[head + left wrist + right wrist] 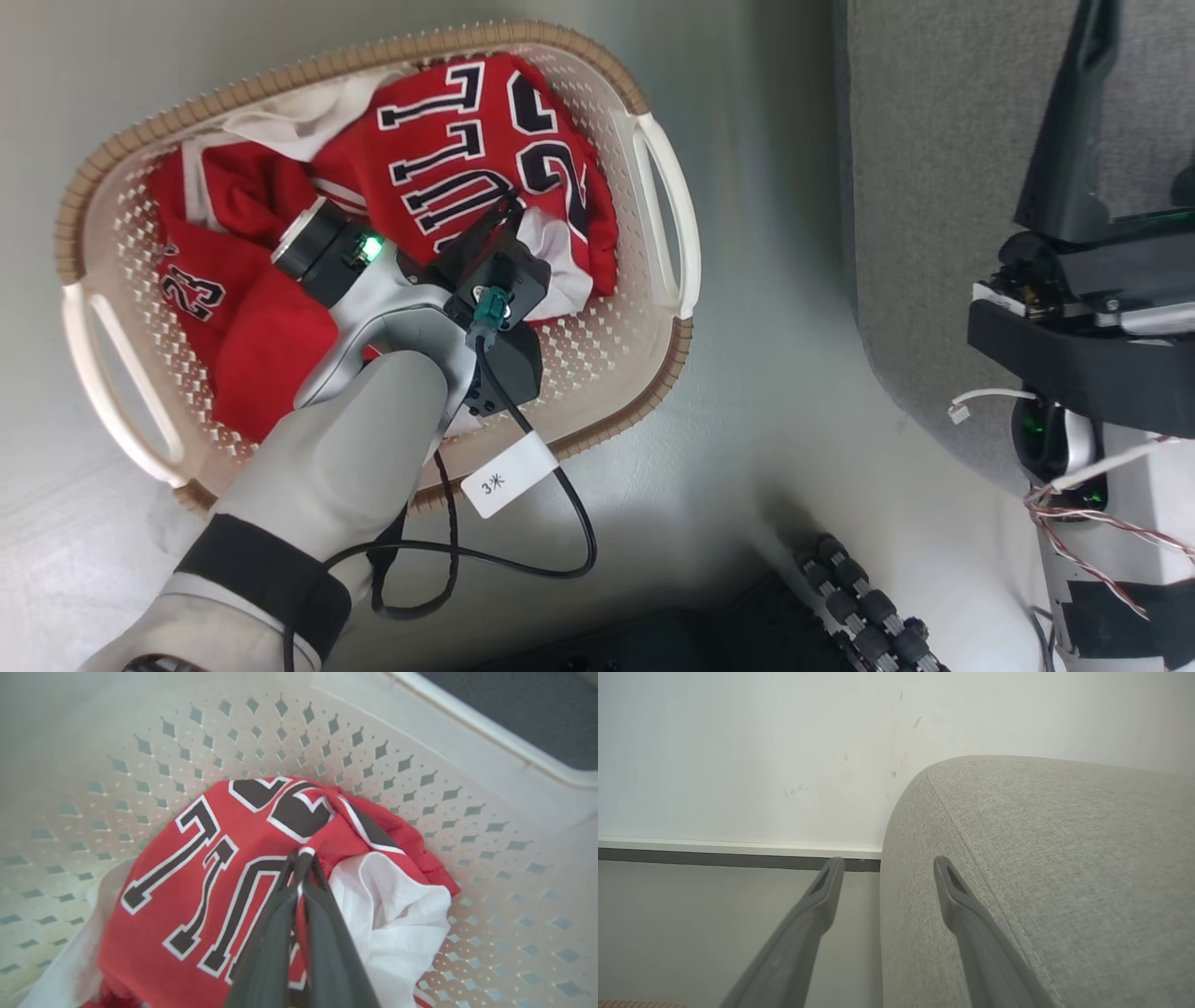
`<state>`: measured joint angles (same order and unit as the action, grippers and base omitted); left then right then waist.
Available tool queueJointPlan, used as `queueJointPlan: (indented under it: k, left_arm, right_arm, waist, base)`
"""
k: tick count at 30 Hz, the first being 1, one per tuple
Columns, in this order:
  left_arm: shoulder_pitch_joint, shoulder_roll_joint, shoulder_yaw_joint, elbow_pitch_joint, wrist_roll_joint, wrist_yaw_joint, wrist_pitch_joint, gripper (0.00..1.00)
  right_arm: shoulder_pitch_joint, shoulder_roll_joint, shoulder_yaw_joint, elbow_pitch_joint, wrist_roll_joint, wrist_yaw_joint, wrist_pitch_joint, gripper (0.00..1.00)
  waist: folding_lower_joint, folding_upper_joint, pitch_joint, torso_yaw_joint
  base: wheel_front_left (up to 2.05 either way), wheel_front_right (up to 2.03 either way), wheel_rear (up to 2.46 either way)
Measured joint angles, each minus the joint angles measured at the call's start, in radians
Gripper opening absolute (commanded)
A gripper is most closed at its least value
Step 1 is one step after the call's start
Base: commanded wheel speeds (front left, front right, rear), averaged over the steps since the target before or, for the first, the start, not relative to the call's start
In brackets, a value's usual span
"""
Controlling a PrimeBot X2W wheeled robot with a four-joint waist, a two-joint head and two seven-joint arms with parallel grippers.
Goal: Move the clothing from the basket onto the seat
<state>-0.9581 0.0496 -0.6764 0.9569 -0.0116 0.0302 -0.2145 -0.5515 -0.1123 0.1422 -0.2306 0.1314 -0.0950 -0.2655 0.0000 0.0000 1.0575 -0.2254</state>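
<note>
Head view, entries as found.

Basket [597, 65]: cream with a brown rim, standing on the floor [775, 308] at the upper left of the frame.

Clothing [261, 327]: red garments heaped inside the basket, none lifted clear. The lettered jersey [439, 159] lay uppermost.

Seat [934, 140]: grey sofa at the upper right of the frame, apart from the basket. No garment lay on the part visible.

Left hand [504, 210]: you had it reaching down into the basket. In the left wrist view its fingers [327, 933] were pressed together on a raised fold of the jersey, red cloth pinched between them.

Right hand [887, 863]: fingers spread wide and holding nothing, poised at the sofa's rounded corner.

Progress, as judged: first grasp made, nothing transferred yet.

Remaining for you: lift the jersey out, carry it toward the right of the frame to the seat and release it. Then go back for the other red pieces.
</note>
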Motion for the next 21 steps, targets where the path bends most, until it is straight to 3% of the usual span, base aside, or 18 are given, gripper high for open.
queueJointPlan:
  k: [21]
  left_arm:
    - [0.075,-0.001,-0.041,-0.21,-0.232,-0.013,-0.035,0.0]
  right_arm:
    - [0.04,-0.021,-0.044,0.219,0.002,0.041,0.001,1.0]
  waist:
    - [0.0,0.0,-0.235,0.084]
  base:
    - [0.0,0.0,0.0]
